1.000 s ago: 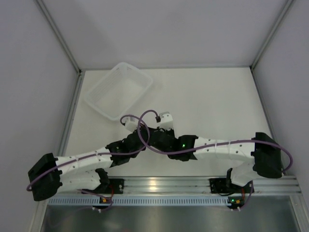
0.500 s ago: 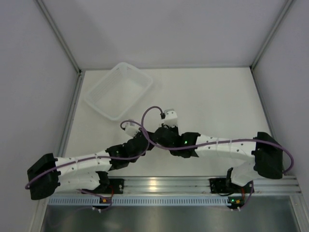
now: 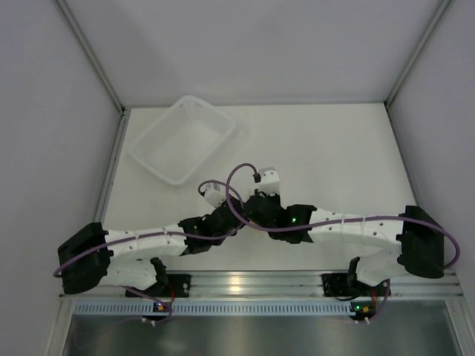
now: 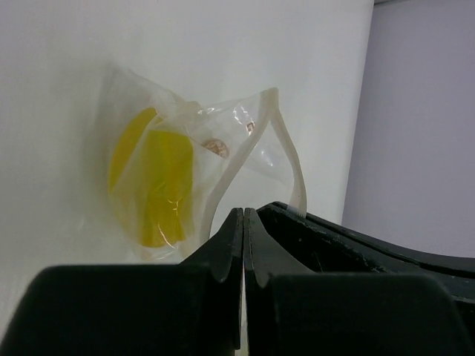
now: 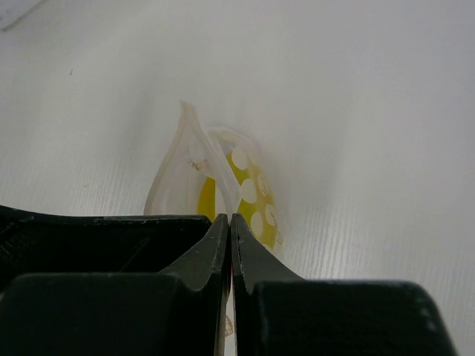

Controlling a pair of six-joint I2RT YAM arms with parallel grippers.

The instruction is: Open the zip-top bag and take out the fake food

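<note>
Both left fingers (image 4: 231, 241) and right fingers (image 5: 220, 248) pinch the zip-top bag (image 4: 223, 141) over a white, grey-walled table (image 3: 334, 148).

Overhead; wrist close-ups apparently sharing bag (image 4: 223, 122)

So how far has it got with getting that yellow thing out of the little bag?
Partway. Done: the left jaws and right jaws are each shut on one lip of the zip-top bag, and its mouth already gapes. In hand: holding those lips apart. Left: the yellow fake food sits inside the bag, so it has yet to come out.
</note>
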